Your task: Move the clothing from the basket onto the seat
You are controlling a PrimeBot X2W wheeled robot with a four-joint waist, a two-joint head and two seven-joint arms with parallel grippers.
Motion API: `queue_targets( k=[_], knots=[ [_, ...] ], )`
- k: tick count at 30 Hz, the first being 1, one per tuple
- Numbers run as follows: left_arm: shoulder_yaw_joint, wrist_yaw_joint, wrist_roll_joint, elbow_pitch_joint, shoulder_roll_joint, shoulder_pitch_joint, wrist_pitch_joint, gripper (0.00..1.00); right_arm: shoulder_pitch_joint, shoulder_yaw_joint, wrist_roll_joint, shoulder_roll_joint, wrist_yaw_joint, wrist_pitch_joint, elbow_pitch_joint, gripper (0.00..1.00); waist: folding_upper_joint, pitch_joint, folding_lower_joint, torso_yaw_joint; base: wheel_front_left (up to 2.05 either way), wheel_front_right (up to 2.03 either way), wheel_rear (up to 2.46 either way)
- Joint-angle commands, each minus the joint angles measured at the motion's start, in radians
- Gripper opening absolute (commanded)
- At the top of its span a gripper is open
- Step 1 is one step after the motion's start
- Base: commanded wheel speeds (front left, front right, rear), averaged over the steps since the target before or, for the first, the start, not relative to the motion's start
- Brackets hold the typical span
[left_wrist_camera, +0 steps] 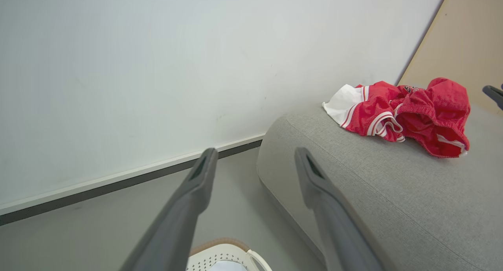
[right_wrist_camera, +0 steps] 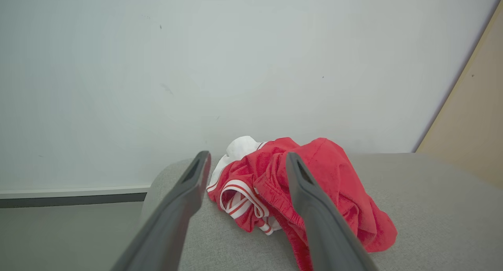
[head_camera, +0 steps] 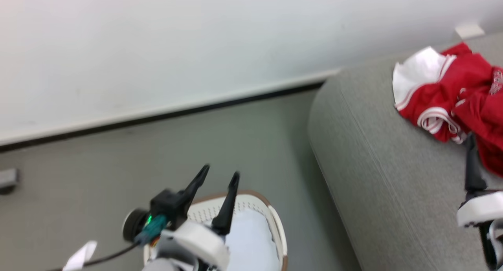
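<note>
- my right tool point(right_wrist_camera: 246, 157) stands wide open, with nothing between its fingers. it hovers at the near edge of the clothing point(right_wrist_camera: 338, 176), and i cannot tell if a finger touches the cloth.
- my left tool point(head_camera: 220, 171) is also wide open and empty. it hangs above the basket point(head_camera: 275, 220), which stands on the floor point(head_camera: 235, 137) to the left of the seat point(head_camera: 373, 165).
- the clothing is a crumpled red and white heap lying on the seat, at its far left part close to the wall point(head_camera: 196, 47), well apart from the basket.
- in the basket i see a pale blue-white thing point(head_camera: 251, 235). no red cloth shows there, but only a part of the basket is visible to me, so i cannot say that it is empty.
- i judge the clothing to be light, soft and limp, and probably a little slippery. it will not keep any shape, and it will hang and trail below the tool when lifted.
- the best place to take hold, i think, is a thick bunched fold or the striped trim point(right_wrist_camera: 232, 202), where several layers come together. a single thin layer may slip out of the fingers.
- if another piece waits in the basket, i would pinch deep and lift high, so the hanging cloth does not catch on the basket.
</note>
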Motion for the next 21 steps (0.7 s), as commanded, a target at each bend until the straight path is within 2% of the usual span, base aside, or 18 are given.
queue_targets(
  k=[1, 12, 18, 21],
  knots=[
    [0.008, 0.004, -0.008, 0.013, 0.012, 0.035, -0.02, 1.0, 0.037, 0.012, 0.012, -0.001, -0.002, -0.002, -0.019, 1.0, 0.0, -0.084, 0.0004, 0.056, 0.0, 0.0, 0.0],
    [0.121, 0.058, -0.08, 0.083, 0.032, 0.219, -0.136, 1.0, 0.265, 0.118, 0.03, 0.066, -0.002, 0.014, -0.146, 1.0, 0.0, -0.175, 0.0004, 0.157, 0.0, 0.0, 0.0],
    [0.181, 0.039, -0.088, 0.139, 0.029, 0.305, -0.155, 1.0, 0.363, 0.156, 0.044, 0.101, -0.003, 0.006, -0.162, 1.0, 0.0, -0.2, 0.0004, 0.182, 0.0, 0.0, 0.0],
    [0.232, 0.023, -0.054, 0.133, 0.012, 0.332, -0.154, 1.0, 0.392, 0.161, 0.049, 0.112, -0.003, 0.004, -0.152, 1.0, 0.0, -0.209, 0.0004, 0.188, 0.0, 0.0, 0.0]
  ],
)
